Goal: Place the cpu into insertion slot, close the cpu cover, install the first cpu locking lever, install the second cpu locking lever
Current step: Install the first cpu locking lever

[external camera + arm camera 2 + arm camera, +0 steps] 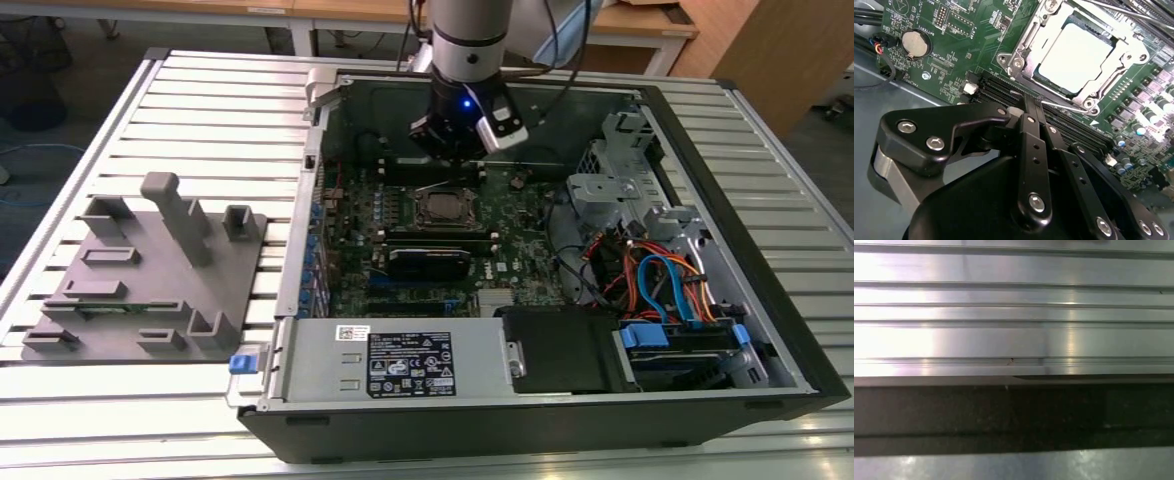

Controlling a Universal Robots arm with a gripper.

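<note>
Cpu (pixel 1079 57): lying flat in the slot (pixel 1050 85), its pale metal top facing up and showing through the window of the cover (pixel 1026 40); the cover is lying down over the slot, framing the chip on all sides; in the exterior view the same socket (pixel 446 207) is sitting near the middle of the green board (pixel 527 265), just below the arm's tool.

Lever (pixel 1066 106): a thin bright wire running along the near edge of the cover; its end is sitting at the tip of the gripper (pixel 1028 102).

Gripper: black fingers (pixel 1031 145) standing pressed together with no gap showing between them; the tips are touching or nearly touching the lever, which of the two cannot be told; in the exterior view the gripper (pixel 454 155) is hanging inside the case (pixel 787 340), straight above the socket.

Board: carrying a round coin cell (pixel 916 43) well apart from the slot; long black memory slots (pixel 1004 90) are running between the socket and the gripper.

Case: lying open on its side on a ribbed metal table (pixel 200 100); holding the board, a grey supply box (pixel 400 362) along its near edge, a silver drive cage (pixel 607 195) and a bundle of blue and orange cables (pixel 667 280) towards the exterior view's right.

Table: also carrying a grey fixture tray (pixel 140 275) at the exterior view's left, well apart from the case; the first wrist view is showing ribbed metal (pixel 1014 315) above a dark band (pixel 1014 415).
</note>
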